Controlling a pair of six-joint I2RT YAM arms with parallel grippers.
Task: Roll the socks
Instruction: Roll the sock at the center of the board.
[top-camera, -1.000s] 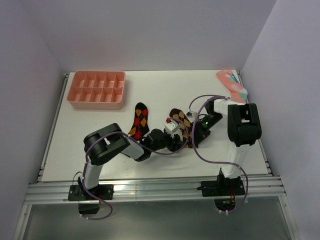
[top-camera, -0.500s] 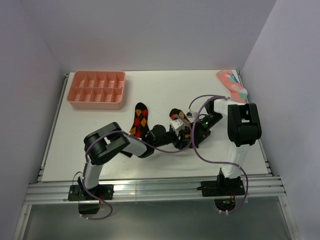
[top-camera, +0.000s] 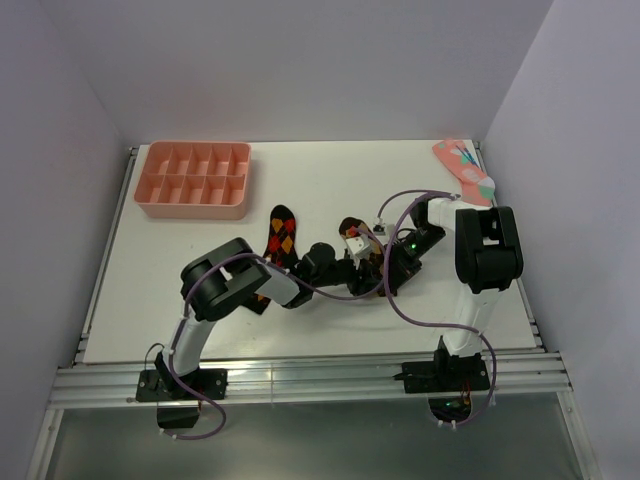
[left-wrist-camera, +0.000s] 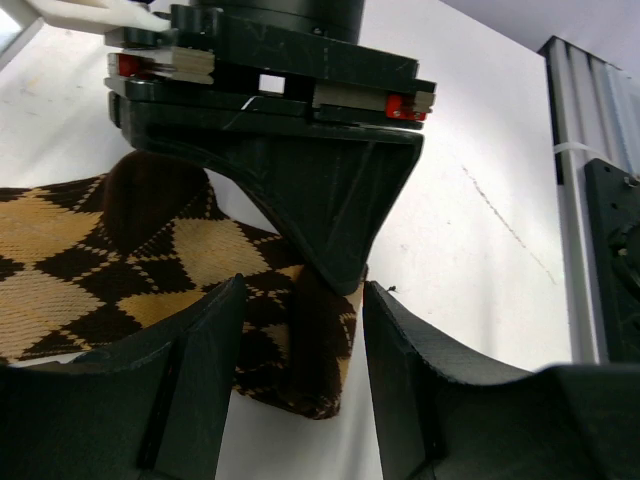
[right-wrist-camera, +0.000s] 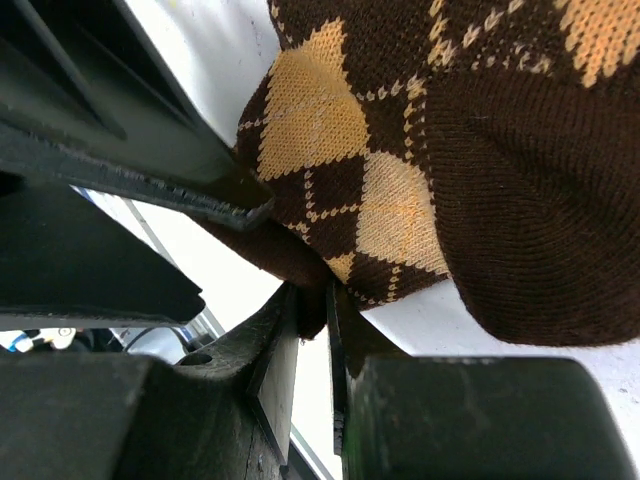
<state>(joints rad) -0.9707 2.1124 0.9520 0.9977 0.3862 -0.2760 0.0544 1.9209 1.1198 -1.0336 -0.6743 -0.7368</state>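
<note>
Just swung the left gripper (left-wrist-camera: 300, 292) rightward, spread wide astride the tan-diamond sock (left-wrist-camera: 90, 250) beside the right gripper (right-wrist-camera: 310, 305), pinched narrow on its edge; probably ready to roll.

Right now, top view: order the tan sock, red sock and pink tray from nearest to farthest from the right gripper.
1. The tan sock, pinched in the right gripper.
2. The red sock, to its left.
3. The pink tray, far back left.
</note>
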